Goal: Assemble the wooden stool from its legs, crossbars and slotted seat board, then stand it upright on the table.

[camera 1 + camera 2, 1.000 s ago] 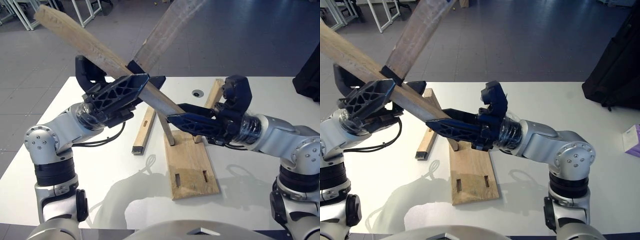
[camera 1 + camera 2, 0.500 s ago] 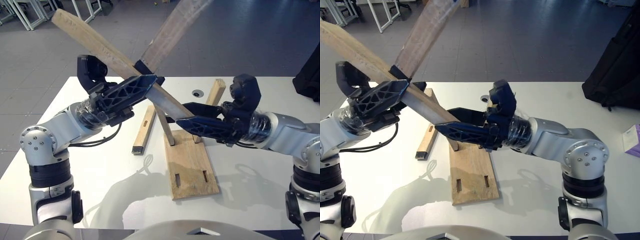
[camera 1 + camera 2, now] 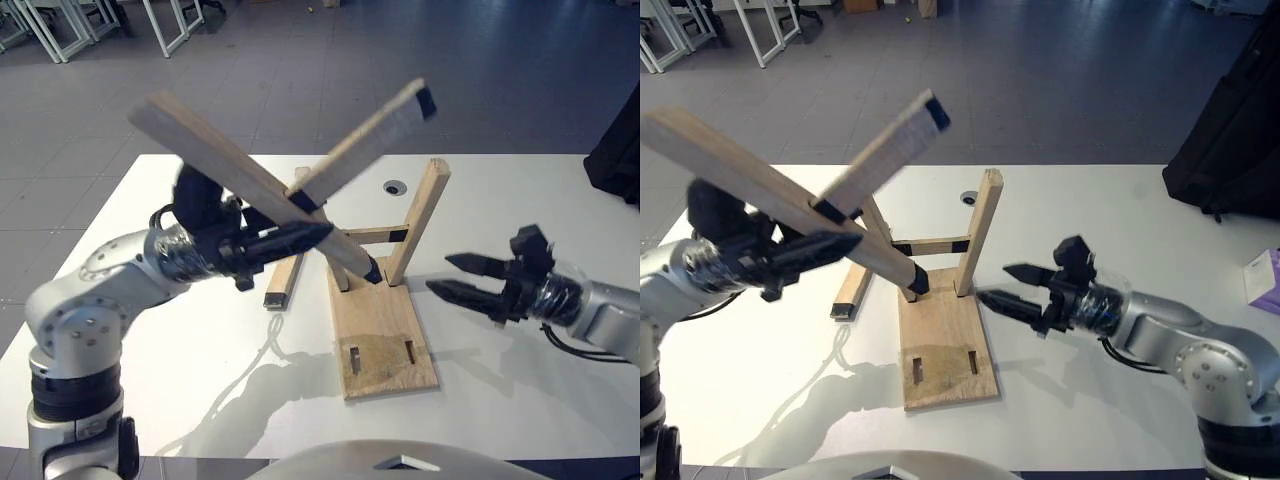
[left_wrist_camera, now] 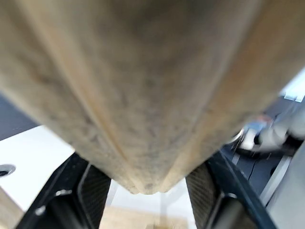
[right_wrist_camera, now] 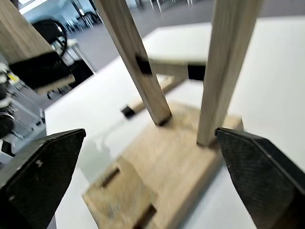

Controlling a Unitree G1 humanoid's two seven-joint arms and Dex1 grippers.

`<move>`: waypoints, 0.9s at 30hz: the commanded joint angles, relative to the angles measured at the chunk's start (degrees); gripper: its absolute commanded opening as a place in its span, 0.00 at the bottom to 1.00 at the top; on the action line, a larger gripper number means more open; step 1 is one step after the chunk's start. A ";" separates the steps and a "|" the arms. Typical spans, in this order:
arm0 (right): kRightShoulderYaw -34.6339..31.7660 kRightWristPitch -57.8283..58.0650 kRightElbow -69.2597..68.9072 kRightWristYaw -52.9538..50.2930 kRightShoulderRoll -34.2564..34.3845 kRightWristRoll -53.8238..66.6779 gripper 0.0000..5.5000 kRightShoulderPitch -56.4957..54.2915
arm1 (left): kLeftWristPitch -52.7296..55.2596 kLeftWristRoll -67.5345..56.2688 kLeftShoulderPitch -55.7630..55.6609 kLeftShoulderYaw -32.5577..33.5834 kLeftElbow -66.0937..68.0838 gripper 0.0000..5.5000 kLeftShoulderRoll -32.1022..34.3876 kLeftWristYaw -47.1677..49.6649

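The slotted seat board (image 3: 385, 325) lies flat on the white table, with two empty slots near its front edge. Two legs (image 3: 418, 215) joined by a crossbar (image 3: 375, 236) stand in its far slots. My left gripper (image 3: 300, 236) is shut on a single leg with a crossbar joined to it, held tilted in an X above the table; one end hangs just over the board's far left. In the left wrist view the wood (image 4: 143, 95) sits between the fingers (image 4: 95, 186). My right gripper (image 3: 440, 273) is open and empty, right of the board, facing the standing legs (image 5: 138, 71).
A loose wooden bar (image 3: 285, 275) lies on the table left of the board. A round cable hole (image 3: 396, 186) sits behind the standing legs. A black bag (image 3: 1230, 110) stands off the table's right side. Bare tabletop shows at front left and right.
My right gripper has let go of the held leg and drawn back to the right, open. The left arm has lowered the leg with its crossbar, now clear of the standing legs.
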 commanded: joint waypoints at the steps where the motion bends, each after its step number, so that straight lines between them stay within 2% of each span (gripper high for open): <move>1: 4.89 -2.96 -0.48 4.04 -3.39 -10.07 0.91 3.95 | -15.39 16.04 9.82 -8.58 0.72 0.37 -1.43 -11.19; 7: 6.37 -3.97 0.65 7.57 -2.31 -14.69 0.91 3.72 | -26.35 25.40 15.16 -13.46 4.94 0.37 -3.32 -16.79; 12: 7.14 -3.95 0.68 8.26 -1.60 -16.91 0.91 3.07 | -29.84 29.90 17.21 -16.94 8.25 0.37 -3.39 -18.37; 27: 7.22 -3.77 0.09 8.23 0.55 -19.65 0.91 2.94 | -31.77 31.47 19.58 -14.78 11.31 0.37 0.47 -17.83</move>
